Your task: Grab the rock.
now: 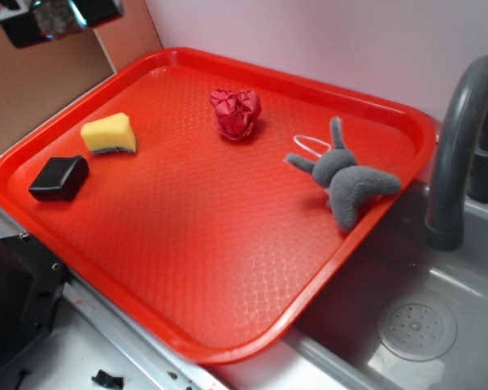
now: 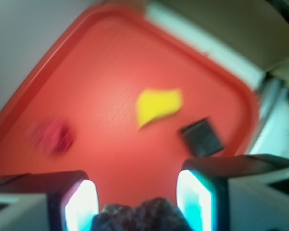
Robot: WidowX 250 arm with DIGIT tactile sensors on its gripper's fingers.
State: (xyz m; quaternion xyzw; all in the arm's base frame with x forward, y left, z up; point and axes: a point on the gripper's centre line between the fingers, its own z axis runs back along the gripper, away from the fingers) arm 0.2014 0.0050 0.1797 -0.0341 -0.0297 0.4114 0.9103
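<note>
In the wrist view, the two fingers (image 2: 79, 202) stand apart with a lumpy grey-brown rock (image 2: 142, 214) between them at the bottom edge of the picture. The rock fills the gap and seems to touch both pads, so the gripper (image 2: 137, 202) looks closed on it, with the rock raised above the tray. This view is blurred, so the contact itself is not sharp. In the exterior view a dark, shiny part of the robot shows at the top left corner, above the tray, and the rock can be seen there.

Below lies one red tray (image 1: 228, 325), partly resting over a grey sink (image 1: 439, 309) with one dark tap (image 1: 459, 146). On the tray there are four things, one of each. A yellow sponge wedge (image 1: 110, 134) lies near the left edge, and a black block (image 1: 58, 179) lies just beside it, closer to the left corner. A red crumpled ball (image 1: 236, 114) sits near the far edge. A grey soft toy (image 1: 346, 179) lies at the right edge.
</note>
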